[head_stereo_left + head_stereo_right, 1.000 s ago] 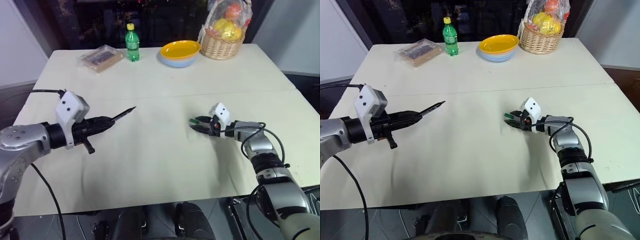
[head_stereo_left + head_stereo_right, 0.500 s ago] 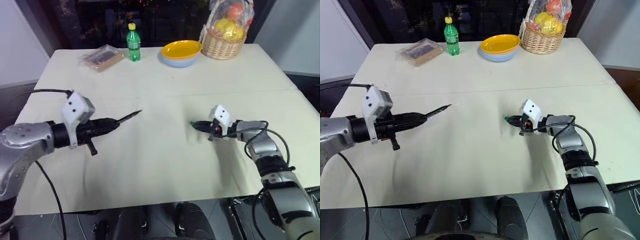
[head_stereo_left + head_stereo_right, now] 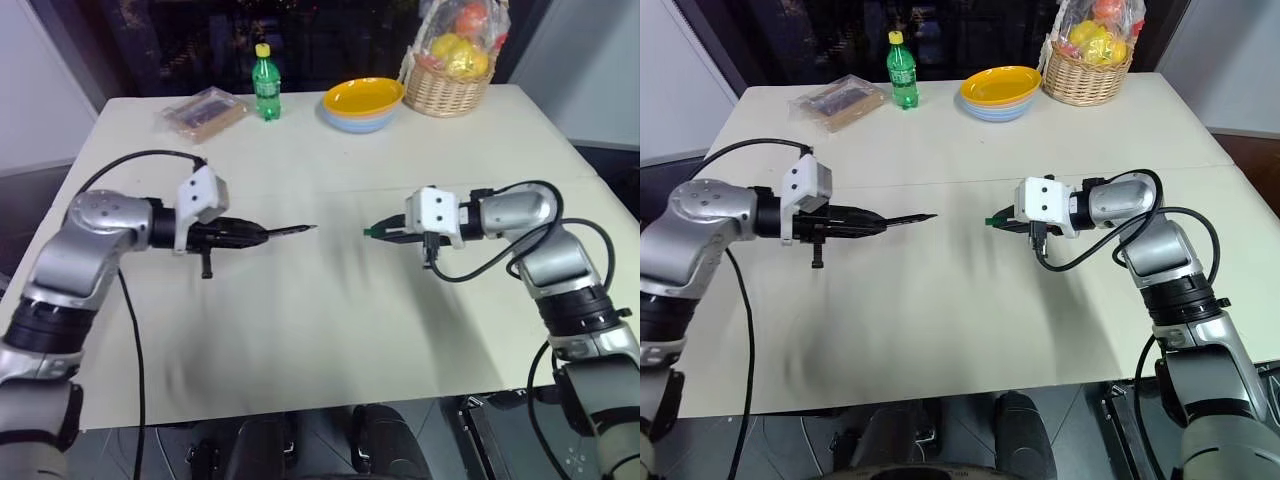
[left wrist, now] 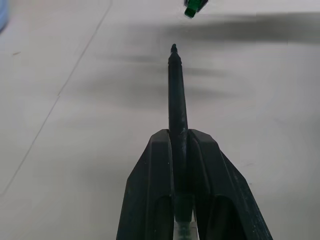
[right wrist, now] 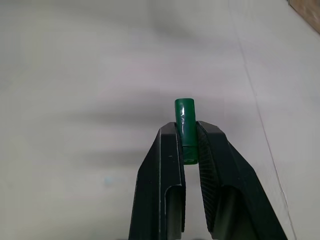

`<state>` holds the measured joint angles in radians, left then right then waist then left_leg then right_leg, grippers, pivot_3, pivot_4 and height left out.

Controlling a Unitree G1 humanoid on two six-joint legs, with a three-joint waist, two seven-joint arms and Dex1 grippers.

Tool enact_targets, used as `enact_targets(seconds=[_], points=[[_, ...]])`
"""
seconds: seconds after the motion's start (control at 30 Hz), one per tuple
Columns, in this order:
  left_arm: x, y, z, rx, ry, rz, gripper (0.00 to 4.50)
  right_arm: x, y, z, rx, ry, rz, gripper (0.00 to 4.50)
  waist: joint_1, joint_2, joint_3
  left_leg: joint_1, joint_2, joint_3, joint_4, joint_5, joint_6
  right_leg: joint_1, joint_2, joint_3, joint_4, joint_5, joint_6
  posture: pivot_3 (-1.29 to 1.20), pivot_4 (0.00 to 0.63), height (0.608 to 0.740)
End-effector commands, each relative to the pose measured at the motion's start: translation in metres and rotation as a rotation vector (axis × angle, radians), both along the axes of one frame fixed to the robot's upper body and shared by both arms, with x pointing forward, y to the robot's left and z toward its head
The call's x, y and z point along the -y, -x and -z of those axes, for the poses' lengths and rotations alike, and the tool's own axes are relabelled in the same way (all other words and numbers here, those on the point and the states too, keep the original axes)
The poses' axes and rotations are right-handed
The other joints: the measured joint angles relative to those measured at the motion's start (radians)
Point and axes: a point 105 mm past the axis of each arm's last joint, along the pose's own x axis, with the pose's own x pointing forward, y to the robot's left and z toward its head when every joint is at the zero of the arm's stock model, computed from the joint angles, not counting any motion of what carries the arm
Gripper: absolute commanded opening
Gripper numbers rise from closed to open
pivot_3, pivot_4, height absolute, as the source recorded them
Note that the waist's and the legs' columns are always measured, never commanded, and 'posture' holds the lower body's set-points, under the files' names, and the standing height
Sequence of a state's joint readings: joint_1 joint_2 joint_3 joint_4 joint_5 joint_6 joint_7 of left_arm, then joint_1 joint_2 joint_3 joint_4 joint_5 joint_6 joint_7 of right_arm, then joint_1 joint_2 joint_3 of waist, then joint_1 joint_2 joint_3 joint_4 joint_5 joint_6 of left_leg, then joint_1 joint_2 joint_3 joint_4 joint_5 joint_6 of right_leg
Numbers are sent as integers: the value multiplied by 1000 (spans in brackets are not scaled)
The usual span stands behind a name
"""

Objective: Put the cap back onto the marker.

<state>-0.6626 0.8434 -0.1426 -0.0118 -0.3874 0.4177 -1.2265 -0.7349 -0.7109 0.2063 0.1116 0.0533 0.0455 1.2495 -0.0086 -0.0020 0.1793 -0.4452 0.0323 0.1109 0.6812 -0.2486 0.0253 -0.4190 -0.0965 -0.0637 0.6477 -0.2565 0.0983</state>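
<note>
left eye view: marker and cap now closer, raised.

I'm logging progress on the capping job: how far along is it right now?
Done: both pieces are picked up. The left gripper is shut on the marker, and the right gripper is shut on the cap.
In hand: the two are held above the table, marker tip and cap pointing at each other with a gap between.
Left: close that gap, line them up and push the cap on.
</note>
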Motion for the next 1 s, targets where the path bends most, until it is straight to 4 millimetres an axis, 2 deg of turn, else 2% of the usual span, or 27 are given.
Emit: enact_targets(seconds=[0.03, 0.53, 1.0], points=[[6, -2, -10, 64, -28, 48, 0, -13, 4, -18, 41, -23, -54, 33, -3, 0, 0, 0, 0, 0, 0, 0, 0, 0, 0, 0, 0, 0, 0, 0, 150, 740], [14, -4, -11, 145, -53, 76, 0, -28, 8, -26, -39, -89, -91, 33, -3, 0, 0, 0, 0, 0, 0, 0, 0, -1, 0, 1, 2, 0, 0, 0, 150, 740], [21, -1, -14, 160, -34, 93, 0, -30, 7, -25, -120, -140, -74, 33, -3, 0, 0, 0, 0, 0, 0, 0, 0, -1, 0, 1, 2, 0, 1, 0, 150, 740]])
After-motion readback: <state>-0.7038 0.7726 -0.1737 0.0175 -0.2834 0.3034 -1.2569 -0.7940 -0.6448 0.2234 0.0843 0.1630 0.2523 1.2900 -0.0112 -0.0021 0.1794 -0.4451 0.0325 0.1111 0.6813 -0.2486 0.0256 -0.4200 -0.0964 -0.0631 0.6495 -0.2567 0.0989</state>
